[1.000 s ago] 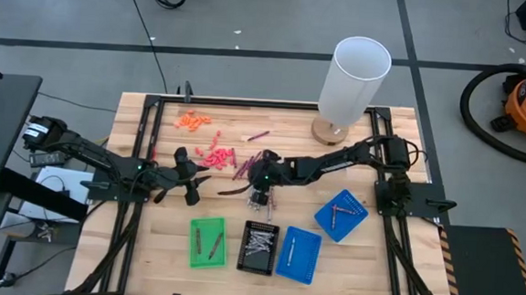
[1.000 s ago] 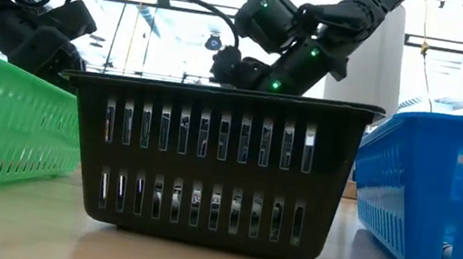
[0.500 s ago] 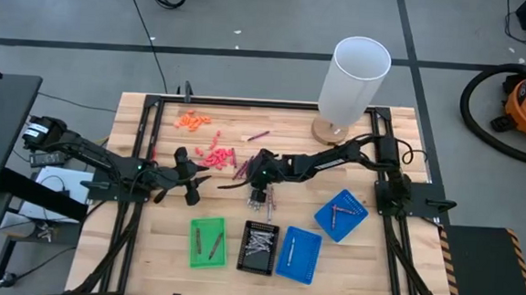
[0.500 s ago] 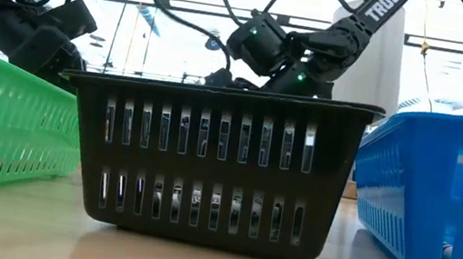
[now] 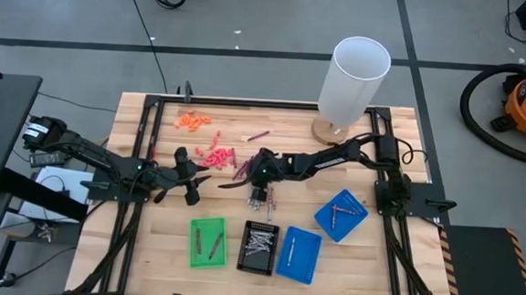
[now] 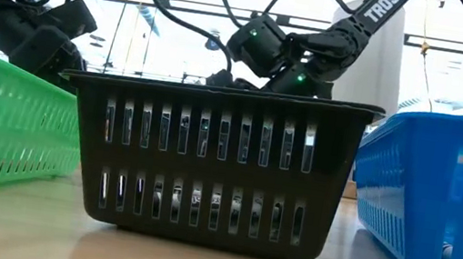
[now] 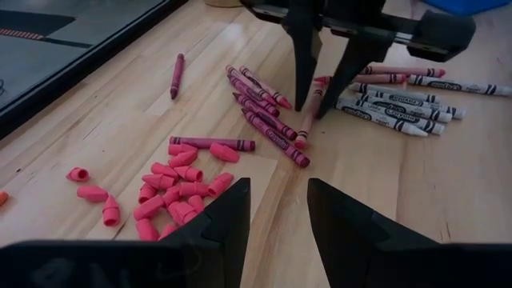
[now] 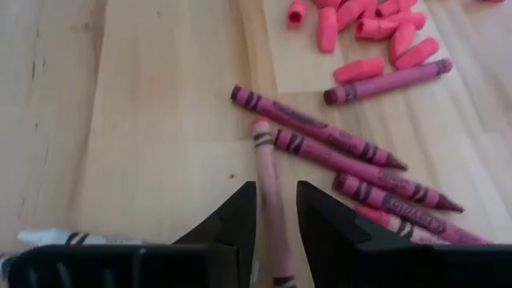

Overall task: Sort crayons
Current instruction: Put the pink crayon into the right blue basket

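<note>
Closing over a pink crayon among the maroon crayons at mid-table, the right gripper has narrowed its jaws, nearly clamped; left gripper waits open nearby

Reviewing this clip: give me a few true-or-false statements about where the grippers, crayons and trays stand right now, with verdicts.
1. The right gripper is down at the table with a pink crayon between its fingers. True.
2. The left gripper is shut on a maroon crayon. False: it is open, holds nothing and waits beside the coral-pink bits.
3. The black tray sits between the green tray and a blue tray. True.
4. Every crayon is already sorted into a tray. False: maroon crayons and grey crayons lie loose on the table.
</note>
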`<state>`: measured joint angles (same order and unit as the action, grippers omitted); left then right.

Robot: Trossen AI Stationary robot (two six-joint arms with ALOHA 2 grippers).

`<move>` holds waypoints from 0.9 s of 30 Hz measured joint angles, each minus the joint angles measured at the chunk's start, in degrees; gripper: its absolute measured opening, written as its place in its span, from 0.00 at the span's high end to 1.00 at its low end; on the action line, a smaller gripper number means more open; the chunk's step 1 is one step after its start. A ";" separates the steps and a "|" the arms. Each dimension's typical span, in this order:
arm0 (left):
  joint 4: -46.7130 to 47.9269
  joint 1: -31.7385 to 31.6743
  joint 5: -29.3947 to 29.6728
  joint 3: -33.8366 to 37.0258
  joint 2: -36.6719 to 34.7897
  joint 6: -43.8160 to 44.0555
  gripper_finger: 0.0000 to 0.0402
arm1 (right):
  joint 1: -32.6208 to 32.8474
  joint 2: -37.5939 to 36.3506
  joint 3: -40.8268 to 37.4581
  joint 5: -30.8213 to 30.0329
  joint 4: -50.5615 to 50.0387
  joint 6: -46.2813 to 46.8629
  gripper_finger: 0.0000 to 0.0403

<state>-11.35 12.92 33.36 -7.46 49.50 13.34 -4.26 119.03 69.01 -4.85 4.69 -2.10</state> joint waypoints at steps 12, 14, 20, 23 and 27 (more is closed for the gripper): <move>0.02 0.01 0.00 0.00 0.00 0.00 0.66 | -0.06 -0.17 0.11 0.11 -3.92 0.56 0.87; 0.02 0.01 0.00 0.00 0.00 0.00 0.66 | -0.06 -0.20 0.11 0.11 -4.07 0.52 0.91; 0.02 0.01 0.00 0.00 0.00 0.00 0.66 | -0.06 -0.23 0.11 0.30 -4.14 0.45 0.95; 0.02 -0.01 0.00 0.00 0.00 0.00 0.66 | -0.06 -0.39 0.11 0.34 -4.30 0.43 0.94; 0.02 0.00 0.00 0.00 0.00 0.00 0.66 | 0.03 -1.84 -0.08 0.49 -6.66 0.47 0.93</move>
<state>-11.33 12.92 33.36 -7.46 49.50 13.34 -4.23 117.19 68.93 -4.36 -1.97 -1.64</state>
